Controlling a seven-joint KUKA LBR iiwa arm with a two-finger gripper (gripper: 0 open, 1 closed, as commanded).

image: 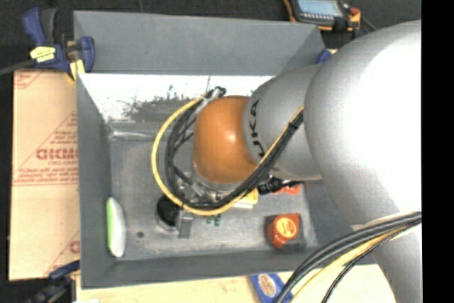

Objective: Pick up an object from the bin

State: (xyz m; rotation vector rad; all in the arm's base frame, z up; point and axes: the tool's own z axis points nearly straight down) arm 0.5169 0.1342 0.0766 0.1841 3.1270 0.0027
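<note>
1. The big silver arm (355,110) is closest. It comes in from the right and has an orange cover (220,138) on its wrist.
2. The end effector (177,216) is down low in the grey bin (92,167), near the middle of the bottom side. I cannot tell if it is spread or pressed together.
3. A tiny green thing (213,221) lies just beside it. A yellow thing (246,203) peeks out from under the arm.
4. A white and green stick (115,226) lies by the left wall. An orange round thing (284,228) sits in the bottom right corner.
</note>
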